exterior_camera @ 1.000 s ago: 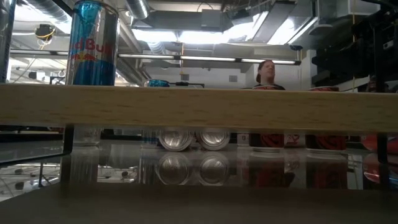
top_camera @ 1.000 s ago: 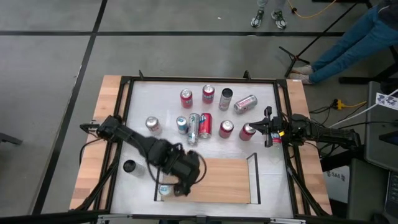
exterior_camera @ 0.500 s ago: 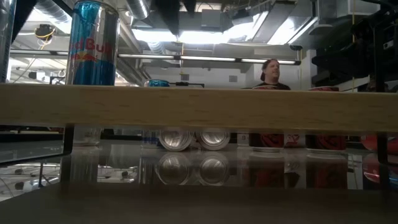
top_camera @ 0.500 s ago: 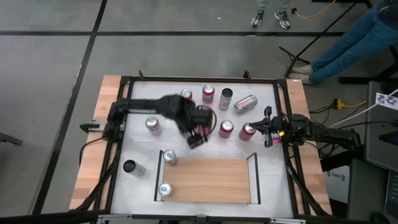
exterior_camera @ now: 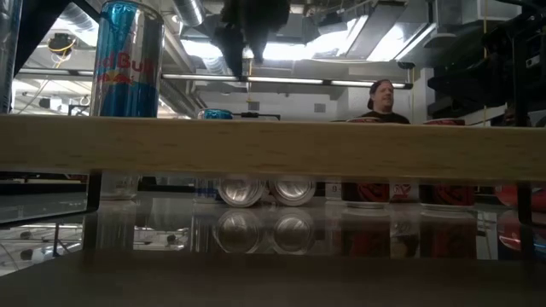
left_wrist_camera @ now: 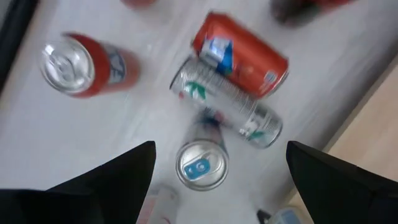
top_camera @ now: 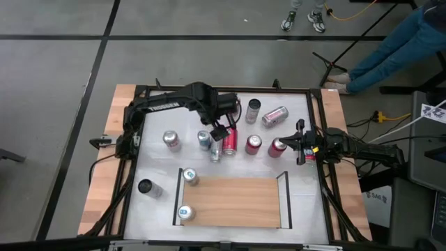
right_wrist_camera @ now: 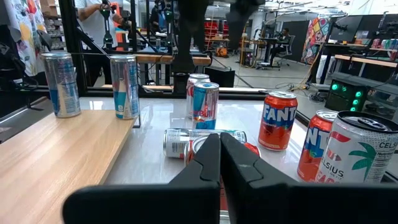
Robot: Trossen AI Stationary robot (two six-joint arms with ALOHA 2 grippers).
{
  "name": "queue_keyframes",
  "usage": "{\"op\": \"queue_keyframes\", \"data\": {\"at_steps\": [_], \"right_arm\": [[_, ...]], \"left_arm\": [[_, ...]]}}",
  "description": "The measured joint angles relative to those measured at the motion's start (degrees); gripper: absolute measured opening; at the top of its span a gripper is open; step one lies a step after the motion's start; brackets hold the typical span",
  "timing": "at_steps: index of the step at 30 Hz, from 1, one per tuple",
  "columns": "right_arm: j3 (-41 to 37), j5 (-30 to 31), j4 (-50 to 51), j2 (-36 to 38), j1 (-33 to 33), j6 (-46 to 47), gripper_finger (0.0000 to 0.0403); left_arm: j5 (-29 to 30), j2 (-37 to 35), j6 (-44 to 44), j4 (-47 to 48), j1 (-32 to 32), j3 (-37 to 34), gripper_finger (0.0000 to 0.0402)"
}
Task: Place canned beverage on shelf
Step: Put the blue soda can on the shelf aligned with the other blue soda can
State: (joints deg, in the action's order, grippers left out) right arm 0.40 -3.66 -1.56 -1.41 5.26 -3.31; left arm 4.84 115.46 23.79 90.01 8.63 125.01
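The light-wood shelf [top_camera: 237, 202] lies near the table's front edge, and two blue-and-silver cans [top_camera: 188, 176] [top_camera: 185, 211] stand on its left end. More cans sit in a group at mid-table: a blue-topped upright can [left_wrist_camera: 200, 165], a silver can [left_wrist_camera: 227, 102] and a red can [left_wrist_camera: 242, 53] lying on their sides, and a red upright can [left_wrist_camera: 78, 62]. My left gripper [top_camera: 219, 132] hangs open above this group, pointing down, its fingers on either side of the blue-topped can but well above it. My right gripper [right_wrist_camera: 219, 146] rests shut at the table's right edge.
Further cans stand and lie toward the far edge [top_camera: 252, 108] [top_camera: 274, 115], and one dark-topped can [top_camera: 145, 187] stands left of the shelf. Two red cans [top_camera: 277, 146] are close in front of my right gripper. A person shows beyond the table [exterior_camera: 384, 98].
My left gripper has swung away from the shelf's left end toward the table's far edge and now hangs over the group of cans at mid-table. It has stayed open and turned a little about its own axis. The cans on the shelf have kept their places.
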Motion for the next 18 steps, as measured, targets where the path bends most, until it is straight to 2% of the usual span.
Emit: {"op": "queue_keyframes", "data": {"at_steps": [7,18], "right_arm": [[0.0,0.0,0.0,0.0,0.0,0.0,0.0001],[0.0,0.0,0.0,0.0,0.0,0.0,0.0001]], "left_arm": [[-2.0,0.0,-0.4,0.0,0.1,-7.7,0.0351],[-1.2,0.0,-0.1,-2.9,0.1,-13.8,0.0351]]}}
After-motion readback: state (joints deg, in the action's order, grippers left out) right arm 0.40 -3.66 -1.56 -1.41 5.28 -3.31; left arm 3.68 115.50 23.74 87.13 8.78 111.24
